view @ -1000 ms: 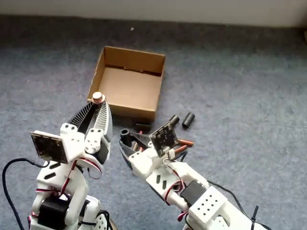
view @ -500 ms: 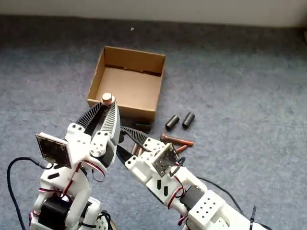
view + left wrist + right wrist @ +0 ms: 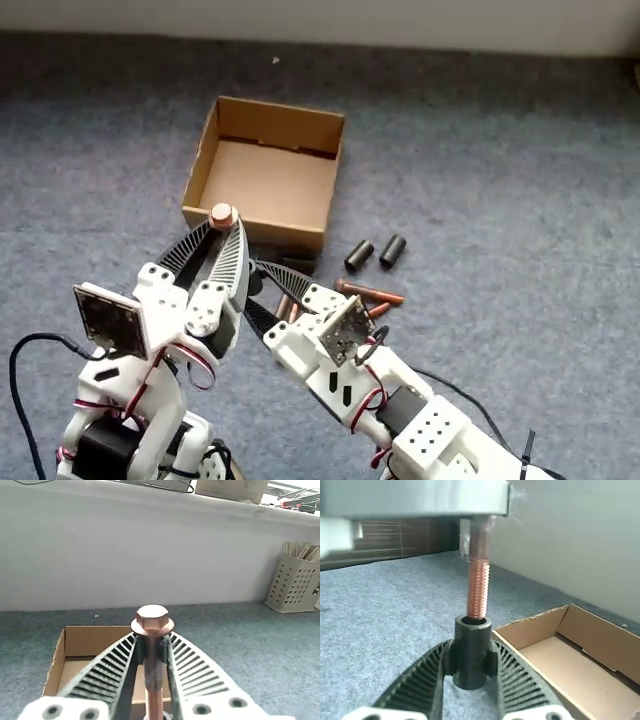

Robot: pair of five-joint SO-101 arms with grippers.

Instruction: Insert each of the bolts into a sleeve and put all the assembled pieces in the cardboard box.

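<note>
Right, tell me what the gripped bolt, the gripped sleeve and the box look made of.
The bolt looks like metal with a copper-coloured finish: reddish sheen, hex head, cut threads. The sleeve is matte black, plastic or rubber, hard to tell. The box is dull brown cardboard with folded walls.
</note>
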